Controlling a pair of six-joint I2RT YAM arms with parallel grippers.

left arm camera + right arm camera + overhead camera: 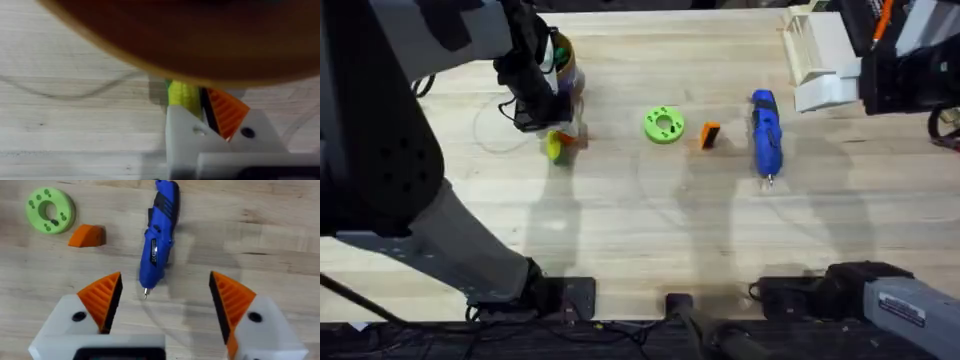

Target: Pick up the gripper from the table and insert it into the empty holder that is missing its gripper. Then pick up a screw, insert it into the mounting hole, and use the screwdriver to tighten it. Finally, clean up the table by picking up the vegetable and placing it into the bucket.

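Note:
My left gripper point(560, 143) is shut on the yellow-green vegetable point(182, 95), right beside the bucket point(560, 62), whose tan rim point(200, 45) looms just beyond it. The vegetable sits between the holder point(181, 125), a bare white mount, and the orange finger point(227, 111) opposite. The small orange gripper point(710, 134) lies on the table at mid-back, also seen as the orange gripper point(87, 236) from the right wrist. The blue screwdriver point(765, 135) lies to its right. High above the screwdriver point(159, 240), my right gripper point(165, 300) hangs open. A screw is out of view.
A flat lime-green disc point(664, 125) with a centre hole lies left of the orange gripper. The right arm point(905, 60) and white parts point(820, 60) occupy the back right corner. Bare wooden table point(650, 230) spreads across the front and middle.

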